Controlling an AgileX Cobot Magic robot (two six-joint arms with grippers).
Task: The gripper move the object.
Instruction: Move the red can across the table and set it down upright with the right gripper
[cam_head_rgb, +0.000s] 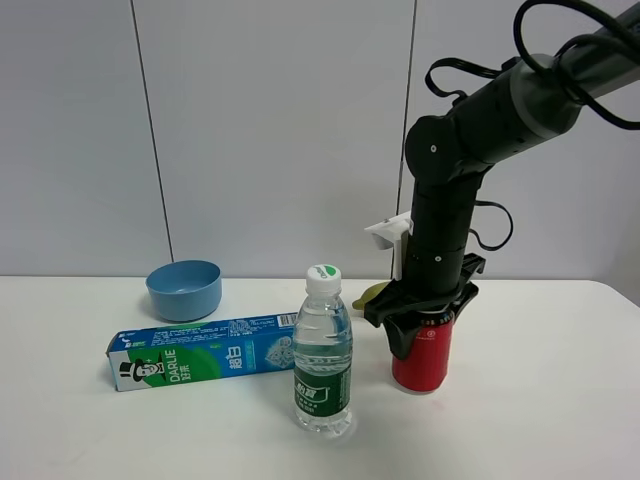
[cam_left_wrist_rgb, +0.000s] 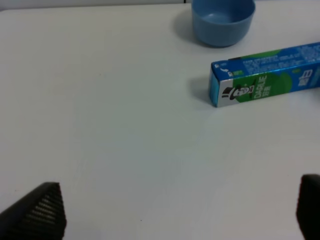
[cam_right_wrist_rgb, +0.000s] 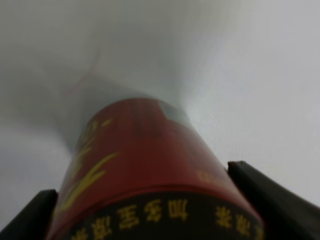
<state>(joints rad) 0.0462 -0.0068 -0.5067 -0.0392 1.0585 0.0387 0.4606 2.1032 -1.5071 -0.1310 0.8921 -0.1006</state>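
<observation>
Far to the left, the left gripper (cam_left_wrist_rgb: 175, 212) hangs over bare white table (cam_head_rgb: 560, 400) with its two dark fingers spread wide and nothing between them; it seems to have no part in this step. Next along sits a round, light-blue plastic bowl (cam_head_rgb: 184, 288), and in front of it a long blue-and-green cardboard toothpaste box (cam_head_rgb: 205, 352) lies flat on its side. Just beside the box's right end stands a clear plastic water bottle with a green label and white cap (cam_head_rgb: 322, 350), upright.

To the right of the bottle, near it but not touching, is the red aluminium drink can (cam_head_rgb: 420, 370), standing upright with its base apparently on the table. The right gripper (cam_head_rgb: 425, 325) has its black fingers straddling the can's upper part. From the wrist camera a dark finger sits tight against each side of the can, so I'd say the gripper is closed on it, though the view is blurred.

My reading is that the grasp is made and the carrying has not begun. The next move calls for a straight lift before any sideways travel, keeping the can vertical. Heading left would mean clearing the taller bottle; the open table to the right looks the easier way.
</observation>
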